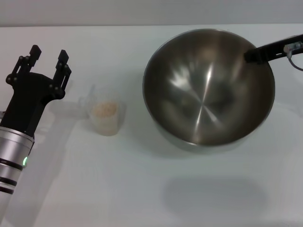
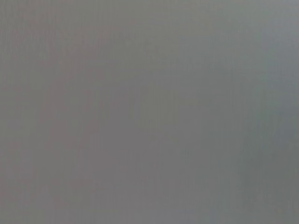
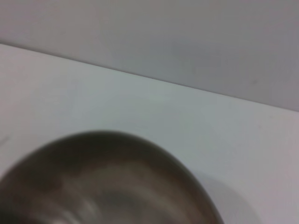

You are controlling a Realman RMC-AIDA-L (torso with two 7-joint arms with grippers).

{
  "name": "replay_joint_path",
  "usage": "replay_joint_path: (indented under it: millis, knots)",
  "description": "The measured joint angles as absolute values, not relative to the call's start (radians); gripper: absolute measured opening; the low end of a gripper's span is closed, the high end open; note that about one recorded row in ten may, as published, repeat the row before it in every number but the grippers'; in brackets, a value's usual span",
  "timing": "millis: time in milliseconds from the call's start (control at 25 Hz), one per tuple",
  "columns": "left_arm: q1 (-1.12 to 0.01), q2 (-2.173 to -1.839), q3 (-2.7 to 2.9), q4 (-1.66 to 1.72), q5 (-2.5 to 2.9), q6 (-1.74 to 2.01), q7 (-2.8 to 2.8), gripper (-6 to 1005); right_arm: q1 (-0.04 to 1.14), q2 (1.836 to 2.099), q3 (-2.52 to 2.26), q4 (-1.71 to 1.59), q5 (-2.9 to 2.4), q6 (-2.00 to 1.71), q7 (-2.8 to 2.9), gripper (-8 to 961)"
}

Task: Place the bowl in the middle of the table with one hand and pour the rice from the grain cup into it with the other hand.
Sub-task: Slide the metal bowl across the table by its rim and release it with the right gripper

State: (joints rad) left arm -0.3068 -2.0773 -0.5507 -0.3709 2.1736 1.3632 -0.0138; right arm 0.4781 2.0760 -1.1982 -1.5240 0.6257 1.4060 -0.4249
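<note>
right gripper [image 1: 251, 55] pinches the bowl [image 1: 208, 87] rim, tilted; left gripper [image 1: 47, 59], wide open, flanks the grain cup [image 1: 105, 116]; a slip could topple it.

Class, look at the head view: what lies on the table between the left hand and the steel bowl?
The grain cup holding rice stands between the left hand and the bowl, touching neither.

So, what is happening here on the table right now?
The right hand reaches in at the rim of the bowl, which looks lifted and tilted over the right part of the table, with nothing inside. The left hand hovers open beside the cup; it is not touching it. The rice is in the cup, so nothing is poured yet.
</note>
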Motion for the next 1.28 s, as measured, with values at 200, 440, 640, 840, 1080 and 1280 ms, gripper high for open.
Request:
replay_joint_path:
  millis: [200,440,640,840,1080,1280]
  knots:
    - [-0.312,-2.078,-0.551,-0.371,2.174,1.364,-0.014,593,0.474,2.076,-1.196,-1.51,0.696,1.411,-0.465,24]
    - [-0.323,-2.079,-0.551,-0.367,2.174,1.361,-0.014,593,0.458,2.077,-1.201,-1.486,0.738,1.414,-0.496,29]
    - [-0.327,-2.079,-0.551,-0.364,2.174,1.36,-0.014,593,0.458,2.076,-1.195,-1.453,0.756,1.414,-0.508,33]
    - [-0.327,-2.078,-0.55,-0.363,2.18,1.36,-0.014,593,0.461,2.076,-1.198,-1.408,0.771,1.412,-0.518,38]
    - [-0.328,-2.077,-0.548,-0.362,2.181,1.36,-0.014,594,0.471,2.074,-1.194,-1.344,0.798,1.399,-0.537,43]
    - [-0.327,-2.077,-0.548,-0.362,2.181,1.36,-0.014,593,0.482,2.074,-1.193,-1.299,0.794,1.385,-0.539,47]
